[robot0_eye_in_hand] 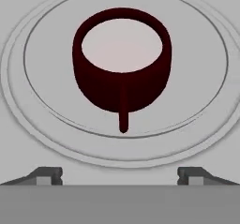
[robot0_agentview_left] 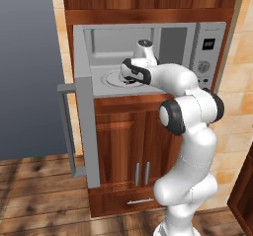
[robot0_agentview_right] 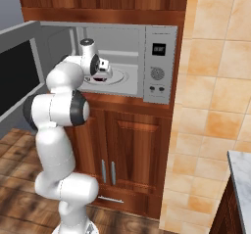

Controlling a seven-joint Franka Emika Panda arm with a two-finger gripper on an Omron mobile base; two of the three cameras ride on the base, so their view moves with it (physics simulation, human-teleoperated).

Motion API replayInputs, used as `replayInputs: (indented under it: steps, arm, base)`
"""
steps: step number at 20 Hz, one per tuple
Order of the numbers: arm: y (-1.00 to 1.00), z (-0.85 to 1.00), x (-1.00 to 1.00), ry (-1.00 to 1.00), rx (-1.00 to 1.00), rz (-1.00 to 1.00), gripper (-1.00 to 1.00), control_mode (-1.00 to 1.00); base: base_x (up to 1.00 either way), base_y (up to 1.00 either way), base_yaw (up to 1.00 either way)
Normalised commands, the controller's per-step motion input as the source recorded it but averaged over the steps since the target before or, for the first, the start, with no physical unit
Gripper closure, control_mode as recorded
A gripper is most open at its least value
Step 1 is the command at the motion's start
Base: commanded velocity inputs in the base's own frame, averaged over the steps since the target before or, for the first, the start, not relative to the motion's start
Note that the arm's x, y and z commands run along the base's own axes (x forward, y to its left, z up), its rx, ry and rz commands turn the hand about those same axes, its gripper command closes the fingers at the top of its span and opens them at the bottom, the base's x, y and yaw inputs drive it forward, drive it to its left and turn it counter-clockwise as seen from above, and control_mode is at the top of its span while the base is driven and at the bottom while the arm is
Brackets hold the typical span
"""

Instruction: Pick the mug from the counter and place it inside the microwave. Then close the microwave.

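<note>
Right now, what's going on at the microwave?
The arm is reaching into the open microwave. The mug stands upright on the round turntable, and the tool is open with its tips apart and clear of the mug, so the mug is not gripped. The microwave door is swung wide open to the left, so closing it is the step not yet done.

I see the microwave (robot0_agentview_left: 148, 57) door (robot0_agentview_left: 86, 131) swung fully open, leaving the front clear. Inside, the mug (robot0_eye_in_hand: 122, 66) occupies the turntable (robot0_eye_in_hand: 42, 120); headroom above it looks ample.
</note>
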Motion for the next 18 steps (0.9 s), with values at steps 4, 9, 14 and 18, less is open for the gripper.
replayInputs:
  steps: [4,9,14,18]
  arm:
    - [0.00,0.04,-0.84,0.00,0.06,0.00,-1.00,-1.00]
    - [-0.11,0.04,-0.72,-0.05,0.02,0.00,-1.00,-1.00]
    - [-0.01,0.15,-0.84,-0.08,0.00,0.00,-1.00,-1.00]
    - [-0.03,0.30,-0.92,-0.09,0.00,0.00,-1.00,-1.00]
  base:
    - [0.00,0.00,0.00]
    - [0.00,0.00,0.00]
    - [0.00,0.00,0.00]
    - [0.00,0.00,0.00]
